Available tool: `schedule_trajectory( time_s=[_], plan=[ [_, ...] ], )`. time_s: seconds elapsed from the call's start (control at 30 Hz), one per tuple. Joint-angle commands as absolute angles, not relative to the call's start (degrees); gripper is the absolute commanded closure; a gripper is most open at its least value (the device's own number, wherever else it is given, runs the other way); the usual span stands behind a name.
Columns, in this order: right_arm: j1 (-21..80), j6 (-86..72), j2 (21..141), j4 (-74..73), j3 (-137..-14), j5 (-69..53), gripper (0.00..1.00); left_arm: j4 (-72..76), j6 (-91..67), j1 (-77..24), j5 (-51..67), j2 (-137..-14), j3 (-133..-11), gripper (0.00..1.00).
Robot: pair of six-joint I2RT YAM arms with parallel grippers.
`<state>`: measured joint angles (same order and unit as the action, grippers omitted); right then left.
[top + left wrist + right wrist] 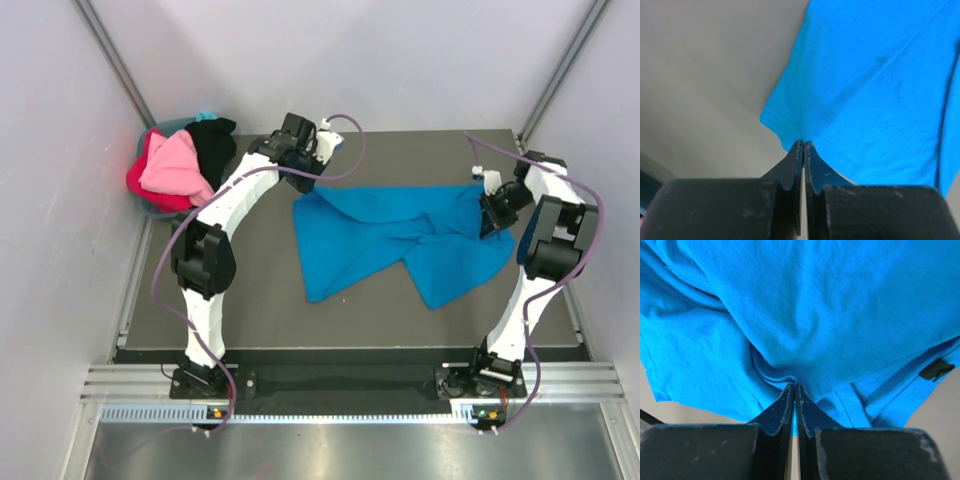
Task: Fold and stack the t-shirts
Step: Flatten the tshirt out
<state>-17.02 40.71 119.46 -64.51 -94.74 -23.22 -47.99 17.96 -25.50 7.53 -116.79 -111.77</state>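
A bright blue t-shirt [390, 240] lies crumpled across the middle of the dark table. My left gripper [305, 183] is shut on its far left corner; in the left wrist view the jaws [803, 143] pinch the hem of the blue t-shirt [875, 90]. My right gripper [490, 212] is shut on the shirt's far right edge; in the right wrist view the jaws [795, 386] pinch a fold of the blue cloth [815, 305]. Pink [178, 165], red [145, 185] and black [213, 143] t-shirts are heaped in the teal basket at the back left.
The teal basket [165, 128] stands in the far left corner of the table [250, 300]. White walls close in on the left, right and back. A metal rail [350, 385] runs along the near edge by the arm bases.
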Motion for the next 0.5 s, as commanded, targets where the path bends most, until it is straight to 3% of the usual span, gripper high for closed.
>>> schedule_trajectory(
  time_s=[0.0,0.3,0.47],
  plan=[
    [-17.6,40.5,117.4,-63.7,-99.2,-24.2,1.00,-46.3,18.4,-25.6,5.8,-116.7,-112.5,0.97],
    [-16.1,31.9,110.8,-60.6,-121.0,-24.8,1.00,-42.8,18.5,-25.5,-4.3,-111.4,-114.9,1.00],
    [-13.9,30.0,104.6,-53.6,-122.3,-20.8,1.00,-40.7,18.5,-25.5,-10.3,-107.8,-117.6,1.00]
  ],
)
